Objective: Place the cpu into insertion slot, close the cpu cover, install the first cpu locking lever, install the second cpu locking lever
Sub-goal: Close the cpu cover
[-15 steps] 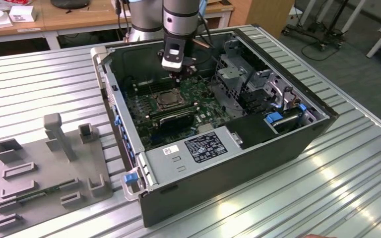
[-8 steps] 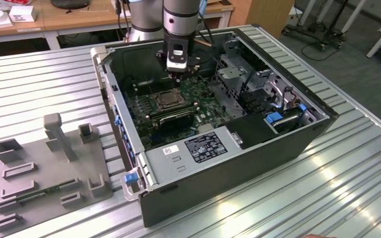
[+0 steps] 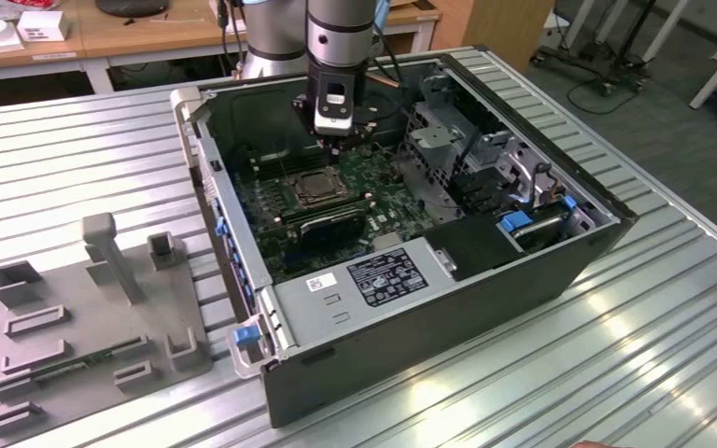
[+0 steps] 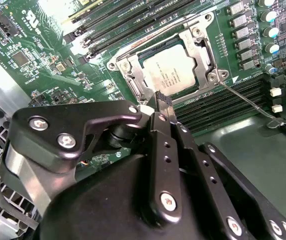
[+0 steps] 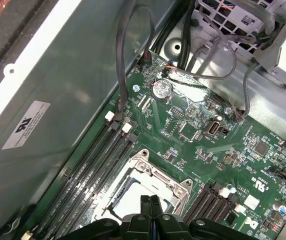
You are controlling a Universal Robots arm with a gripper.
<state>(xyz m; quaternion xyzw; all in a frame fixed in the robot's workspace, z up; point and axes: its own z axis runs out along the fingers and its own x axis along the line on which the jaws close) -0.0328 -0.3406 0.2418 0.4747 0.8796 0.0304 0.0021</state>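
On the green motherboard (image 4: 43,35), cpu (image 4: 170,70) just beyond closed fingers (image 4: 163,109).

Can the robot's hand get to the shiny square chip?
Probably yes. The hand hangs close to the cpu inside the open computer case, and nothing sits between them; the cpu cover rims only its edges.
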